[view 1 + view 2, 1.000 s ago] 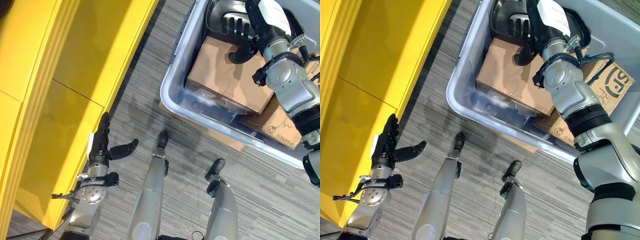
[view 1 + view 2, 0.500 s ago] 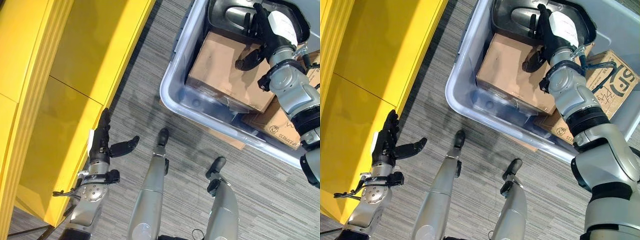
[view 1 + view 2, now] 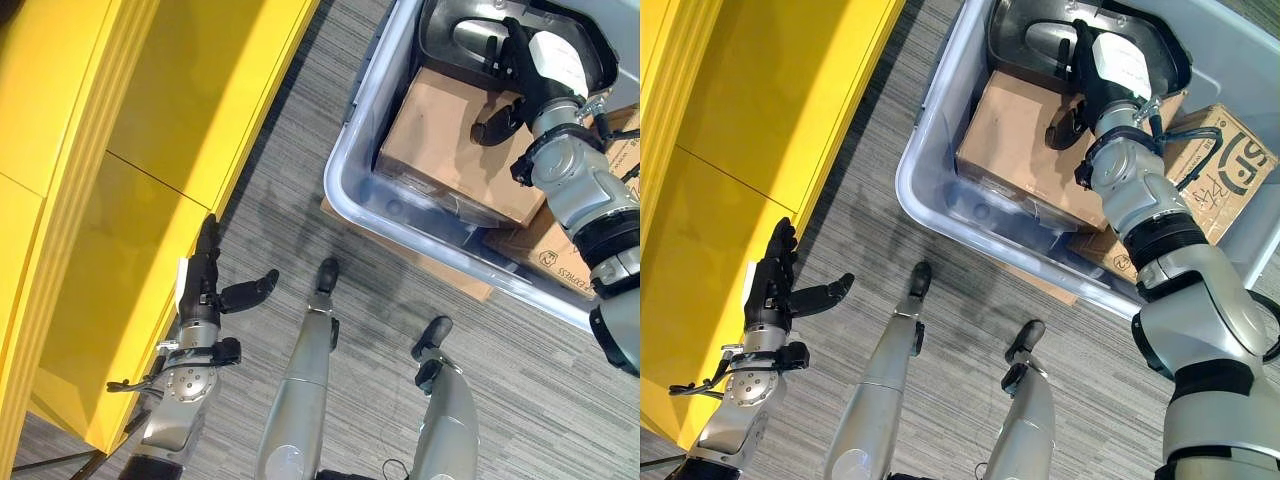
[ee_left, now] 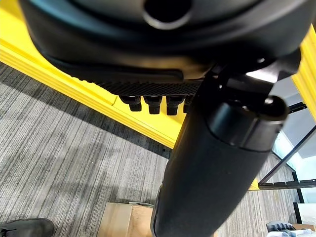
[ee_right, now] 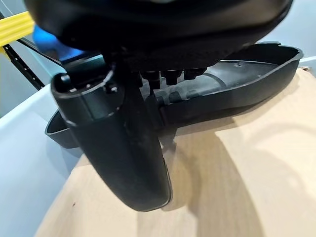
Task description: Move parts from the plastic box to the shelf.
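Black part (image 3: 470, 40) in box (image 3: 352, 150) (atop cardboard)

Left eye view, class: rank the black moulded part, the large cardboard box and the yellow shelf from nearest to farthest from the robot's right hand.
1. Black moulded part: under the right hand, at the bin's far end.
2. Large cardboard box: just below the hand, in the bin.
3. Yellow shelf: far left, across the floor.

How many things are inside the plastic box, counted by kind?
Black plastic part: 1
Cardboard boxes: 2, a plain one and a printed one
Total: 3, all in the plastic box.
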Robot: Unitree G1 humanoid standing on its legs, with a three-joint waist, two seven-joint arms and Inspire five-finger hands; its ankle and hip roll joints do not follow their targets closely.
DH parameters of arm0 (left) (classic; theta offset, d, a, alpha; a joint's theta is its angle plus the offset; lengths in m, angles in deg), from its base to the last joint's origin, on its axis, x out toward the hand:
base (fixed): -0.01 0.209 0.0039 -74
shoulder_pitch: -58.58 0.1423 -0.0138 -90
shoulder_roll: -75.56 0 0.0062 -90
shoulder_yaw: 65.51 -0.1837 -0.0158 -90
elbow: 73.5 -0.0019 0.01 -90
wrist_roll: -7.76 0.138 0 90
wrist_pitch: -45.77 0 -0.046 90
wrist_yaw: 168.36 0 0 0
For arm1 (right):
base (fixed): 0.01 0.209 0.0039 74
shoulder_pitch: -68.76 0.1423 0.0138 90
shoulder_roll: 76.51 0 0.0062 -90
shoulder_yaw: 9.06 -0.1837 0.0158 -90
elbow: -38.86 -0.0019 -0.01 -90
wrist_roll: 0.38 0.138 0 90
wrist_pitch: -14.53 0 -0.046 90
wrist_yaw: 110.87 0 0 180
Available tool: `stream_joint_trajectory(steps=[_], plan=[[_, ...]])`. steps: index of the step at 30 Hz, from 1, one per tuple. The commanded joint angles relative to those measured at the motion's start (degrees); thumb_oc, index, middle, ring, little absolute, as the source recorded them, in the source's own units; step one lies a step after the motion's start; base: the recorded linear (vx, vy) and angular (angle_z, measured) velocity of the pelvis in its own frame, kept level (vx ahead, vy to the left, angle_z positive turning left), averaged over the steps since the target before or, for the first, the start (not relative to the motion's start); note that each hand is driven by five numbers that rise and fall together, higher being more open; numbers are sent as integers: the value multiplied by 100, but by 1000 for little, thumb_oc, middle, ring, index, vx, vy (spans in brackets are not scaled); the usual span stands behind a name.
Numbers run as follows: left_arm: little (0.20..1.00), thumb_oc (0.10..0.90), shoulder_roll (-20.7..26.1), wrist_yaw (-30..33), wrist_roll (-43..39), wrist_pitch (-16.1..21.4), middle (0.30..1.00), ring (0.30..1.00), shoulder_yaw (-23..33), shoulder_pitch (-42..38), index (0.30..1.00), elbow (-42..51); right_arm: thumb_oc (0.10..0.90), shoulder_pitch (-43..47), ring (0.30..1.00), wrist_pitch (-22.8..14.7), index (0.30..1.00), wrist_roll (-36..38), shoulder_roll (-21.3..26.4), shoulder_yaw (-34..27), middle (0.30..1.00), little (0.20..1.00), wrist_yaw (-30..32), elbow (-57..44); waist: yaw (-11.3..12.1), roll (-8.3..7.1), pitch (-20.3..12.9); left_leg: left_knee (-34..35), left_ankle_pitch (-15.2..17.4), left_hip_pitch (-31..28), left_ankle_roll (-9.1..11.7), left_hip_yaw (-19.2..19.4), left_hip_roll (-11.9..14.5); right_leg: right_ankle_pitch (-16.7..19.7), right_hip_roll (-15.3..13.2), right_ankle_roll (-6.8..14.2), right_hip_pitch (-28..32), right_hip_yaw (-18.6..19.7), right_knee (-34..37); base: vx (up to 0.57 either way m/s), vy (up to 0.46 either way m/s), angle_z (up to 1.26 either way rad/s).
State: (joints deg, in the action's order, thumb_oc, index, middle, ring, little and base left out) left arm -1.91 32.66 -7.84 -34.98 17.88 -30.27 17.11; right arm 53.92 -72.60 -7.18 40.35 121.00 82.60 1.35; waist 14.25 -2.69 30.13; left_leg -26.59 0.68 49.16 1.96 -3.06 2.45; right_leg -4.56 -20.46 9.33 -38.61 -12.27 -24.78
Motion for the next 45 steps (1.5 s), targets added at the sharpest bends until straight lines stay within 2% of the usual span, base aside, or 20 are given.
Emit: stream_joint_trajectory(steps=[1,2,3,4,8,9,10,11,19,31,37,43,45], plan=[[1000,900,295,266,-137,575,1000,1000,154,-76,1000,542,900,609,1000,-42,1000,-257,124,277,1000,1000,317,281,16,182,-33,-530,608,365,1,-140,3,-498,44,35,1182,-81,238,0,0,0],[1000,900,294,267,-138,575,1000,1000,154,-77,1000,541,900,614,1000,-46,1000,-255,121,281,1000,1000,318,289,14,184,-33,-530,608,365,1,-141,3,-497,44,35,1184,-82,240,0,0,0],[1000,900,312,263,-141,592,1000,1000,123,-109,1000,528,806,647,868,-50,868,-275,51,341,868,868,312,519,47,191,-33,-497,594,364,4,-157,-8,-501,46,40,1207,-111,275,0,0,0],[1000,900,328,275,-148,625,1000,1000,133,-140,1000,536,810,690,874,-40,874,-277,12,370,874,874,317,668,68,197,-33,-490,586,375,6,-165,-13,-489,48,48,1218,-128,294,0,0,0],[1000,900,327,295,-197,689,1000,1000,135,-174,1000,598,606,803,588,-36,588,-259,-52,440,588,588,348,1126,148,237,-33,-457,565,421,4,-181,-50,-475,38,63,1227,-171,332,-7,-8,4],[1000,900,331,299,-205,694,1000,1000,131,-171,1000,593,569,816,536,-39,536,-244,-55,461,536,536,347,1210,172,245,-33,-452,560,428,3,-188,-58,-480,32,63,1225,-183,329,-8,-11,9],[1000,900,332,304,-208,701,1000,1000,126,-181,1000,598,553,820,514,-38,514,-234,-69,470,514,514,348,1285,182,250,-33,-453,561,435,2,-189,-60,-482,32,61,1222,-188,329,-4,4,9],[1000,900,332,306,-208,703,1000,1000,115,-194,1000,598,400,815,300,-36,300,-228,-76,478,300,300,352,1358,192,252,-33,-462,564,454,-1,-190,-65,-480,34,59,1214,-186,339,-2,4,8],[1000,900,292,337,-164,742,1000,1000,6,-298,1000,597,400,636,300,-39,300,-220,-167,432,300,300,320,1716,271,353,-33,-470,549,556,-14,-210,-102,-495,34,70,1148,-206,351,2,4,2],[1000,900,276,301,-165,749,1000,1000,-50,-336,1000,533,400,282,300,-56,300,-235,-251,301,300,300,273,1674,271,364,-33,-471,540,476,-20,-205,-85,-545,43,67,1164,-193,273,0,0,0],[1000,900,261,288,-136,651,1000,1000,-10,-363,1000,437,400,-133,300,-101,300,-141,-171,129,300,300,183,747,183,241,-33,-390,523,173,2,-195,-26,-577,103,57,1386,-181,262,-3,-10,0],[1000,900,362,90,-104,474,1000,1000,177,-309,1000,417,400,-819,300,-238,300,-74,144,-248,300,300,-84,-993,129,3,-34,-151,456,-547,50,-214,115,-582,159,48,2022,-285,424,-19,-78,-4],[1000,900,386,55,-94,446,1000,1000,205,-299,1000,411,400,-975,300,-249,300,-29,213,-387,300,300,-137,-1261,129,-31,-35,-74,422,-698,73,-218,146,-577,162,48,2162,-304,480,-17,-62,-3]])
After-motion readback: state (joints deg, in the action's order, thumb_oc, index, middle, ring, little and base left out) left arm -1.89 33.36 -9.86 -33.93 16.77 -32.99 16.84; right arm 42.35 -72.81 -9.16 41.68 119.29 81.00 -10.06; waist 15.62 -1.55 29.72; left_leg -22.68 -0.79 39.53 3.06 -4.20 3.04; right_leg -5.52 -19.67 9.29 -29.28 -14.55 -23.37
